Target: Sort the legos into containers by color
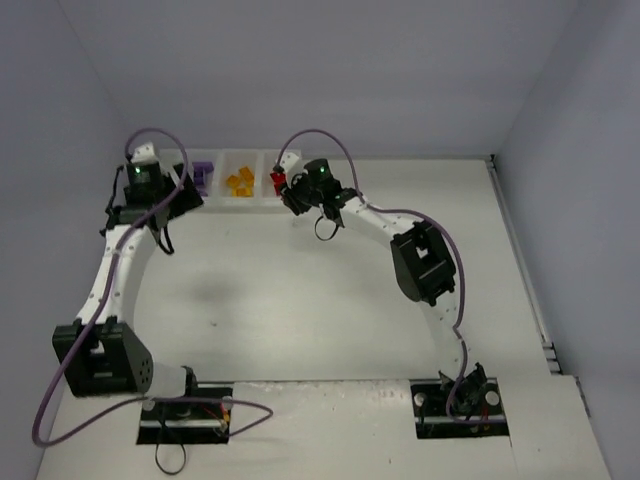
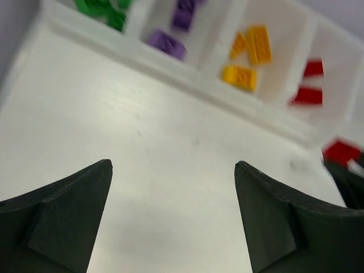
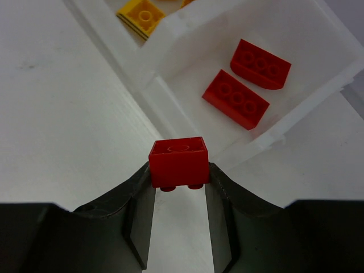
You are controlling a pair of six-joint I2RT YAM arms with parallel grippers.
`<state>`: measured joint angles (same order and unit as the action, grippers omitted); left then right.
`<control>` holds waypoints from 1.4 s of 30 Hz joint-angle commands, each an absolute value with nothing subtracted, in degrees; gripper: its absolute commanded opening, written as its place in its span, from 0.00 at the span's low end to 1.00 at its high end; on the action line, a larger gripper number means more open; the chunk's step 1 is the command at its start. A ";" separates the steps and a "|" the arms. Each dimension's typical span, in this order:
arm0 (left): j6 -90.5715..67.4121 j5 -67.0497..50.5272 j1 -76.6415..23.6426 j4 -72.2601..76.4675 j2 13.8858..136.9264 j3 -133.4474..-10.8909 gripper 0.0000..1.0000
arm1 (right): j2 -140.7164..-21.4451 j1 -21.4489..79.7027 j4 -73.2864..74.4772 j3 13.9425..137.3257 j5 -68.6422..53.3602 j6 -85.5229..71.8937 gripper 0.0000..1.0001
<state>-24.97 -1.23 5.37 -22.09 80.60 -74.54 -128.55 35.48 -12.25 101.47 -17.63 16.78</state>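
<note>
My right gripper [image 3: 178, 170] is shut on a red lego [image 3: 178, 161], held studs down just in front of the white tray's [image 3: 170, 62] rightmost compartment, which holds two red legos [image 3: 235, 99]. In the top view the right gripper [image 1: 288, 190] is at the tray's [image 1: 258, 203] right end. My left gripper [image 2: 173, 168] is open and empty over bare table in front of the tray [image 2: 187, 77]. The left wrist view shows green legos [image 2: 99, 8], purple legos [image 2: 166, 41], orange-yellow legos [image 2: 250, 48] and red legos [image 2: 307, 94] in separate compartments.
The held red lego also shows at the right edge of the left wrist view [image 2: 341, 151]. The tray lies against the back wall. The table's [image 1: 300, 300] right edge runs down the right side of the top view.
</note>
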 commanded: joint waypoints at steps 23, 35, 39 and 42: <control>-36.74 -7.99 -8.88 -39.20 45.09 -52.47 0.82 | -145.44 33.84 -33.57 122.50 -11.52 18.72 0.30; -35.77 -7.21 -8.88 -38.76 45.18 -53.26 0.82 | -144.34 34.37 -40.41 124.20 -6.24 19.34 0.85; -34.28 -5.54 -8.88 -39.11 45.79 -55.19 0.82 | -135.55 34.37 -43.77 116.47 -4.06 18.98 0.97; -32.61 -3.96 -8.88 -39.11 46.32 -56.42 0.82 | -126.15 34.37 -44.74 107.43 -0.63 19.16 1.00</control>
